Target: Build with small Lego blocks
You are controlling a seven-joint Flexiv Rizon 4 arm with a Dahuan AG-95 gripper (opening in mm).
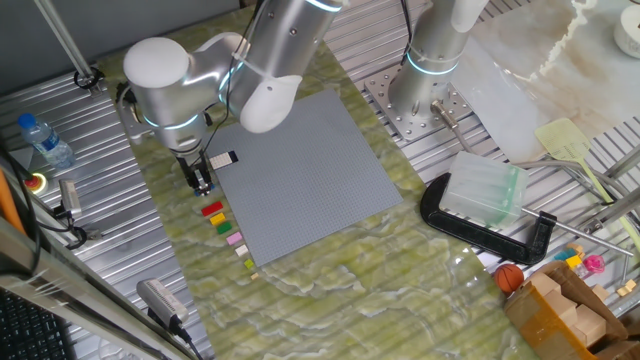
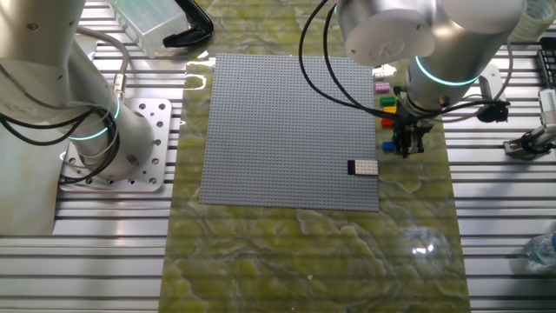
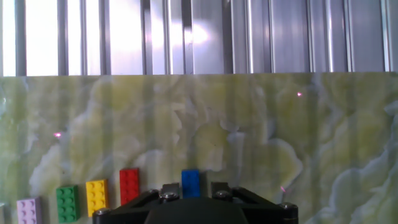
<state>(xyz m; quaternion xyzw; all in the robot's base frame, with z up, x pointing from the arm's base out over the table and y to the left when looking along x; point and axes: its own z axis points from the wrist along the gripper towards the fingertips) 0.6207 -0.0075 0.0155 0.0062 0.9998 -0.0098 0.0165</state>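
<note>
My gripper (image 3: 194,188) stands open over the blue block (image 3: 190,180), which lies on the marble between the two fingers with a gap on its right side. Beside it lie the red (image 3: 129,184), yellow (image 3: 96,196), green (image 3: 67,203) and pink (image 3: 28,210) blocks in a row. In one fixed view the gripper (image 1: 201,184) hangs at the row's end, just above the blue block. The black and cream-white blocks (image 2: 363,167) sit side by side on the grey baseplate (image 2: 287,130) near its edge, close to the gripper (image 2: 406,148).
A second arm's base (image 1: 425,95) stands on the slatted metal beyond the baseplate. A black clamp (image 1: 480,225) holds a clear plastic box (image 1: 485,190) at the marble's right. A water bottle (image 1: 45,140) lies on the left slats.
</note>
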